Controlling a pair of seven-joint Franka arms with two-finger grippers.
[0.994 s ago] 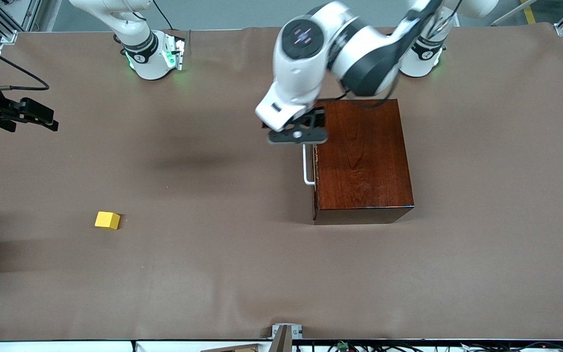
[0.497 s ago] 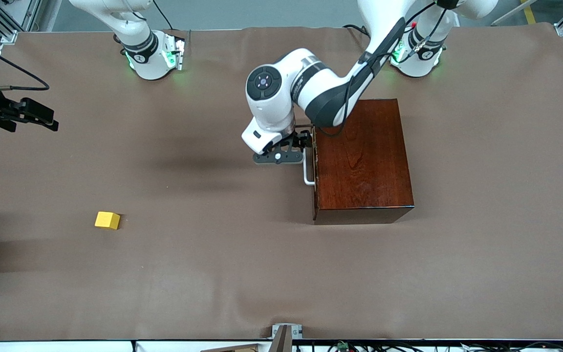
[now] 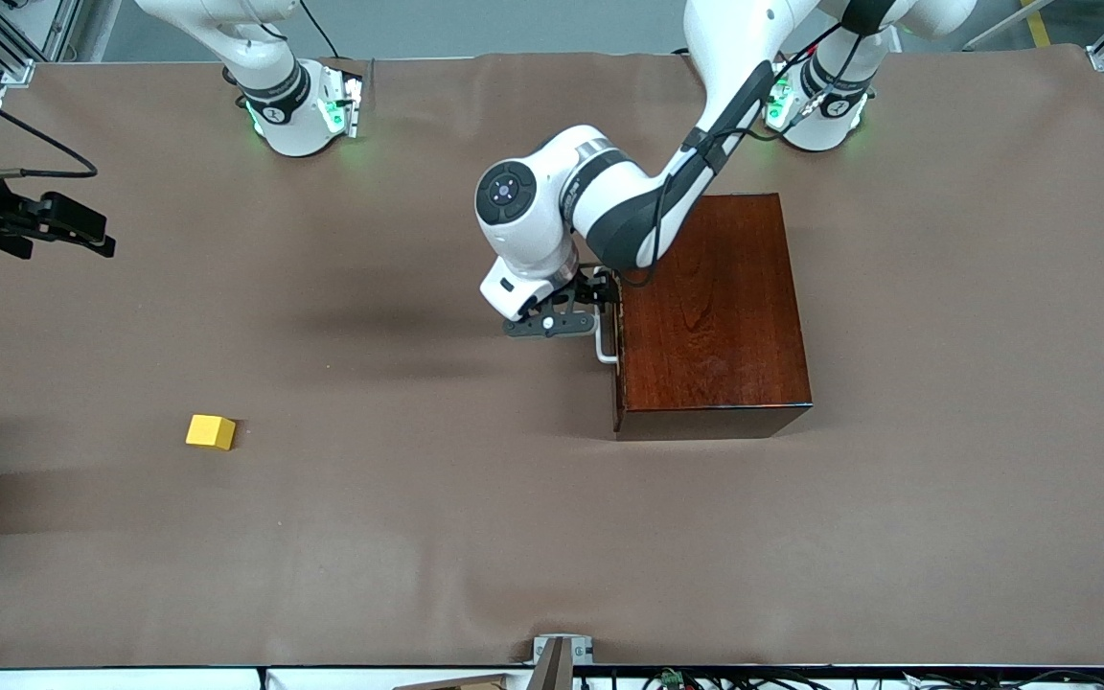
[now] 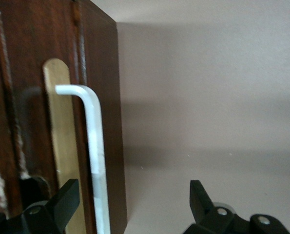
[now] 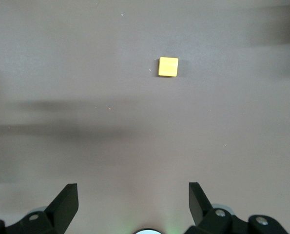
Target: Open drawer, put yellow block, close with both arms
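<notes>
Drawer (image 3: 617, 335) sitting shut in the dark reddish-brown wooden box (image 3: 713, 311), which is standing on the brown table (image 3: 475, 517) toward the left arm's end. Its white bar handle (image 3: 601, 347) is sticking out of the box's face that is turned toward the right arm's end of the table. The left gripper (image 3: 600, 309) is hanging low right at that handle, and the left wrist view is showing it well: the claw (image 4: 130, 204) is spread wide, the white handle (image 4: 97, 161) is running between the two black fingers (image 4: 66, 199), much closer to one of them, and the jaws are gripping nothing. A pale wooden strip is showing on the box face just under the bar. Over at the other end, the yellow block (image 3: 211, 431) is lying alone on the table, well apart from the box and nearer to the front camera than it. The right gripper (image 3: 82, 233) is waiting up in the air at the edge of the front view, over the right arm's end of the table. The right wrist view is looking down on the block (image 5: 168, 67), with that claw (image 5: 133, 202) also standing wide and carrying nothing.
</notes>
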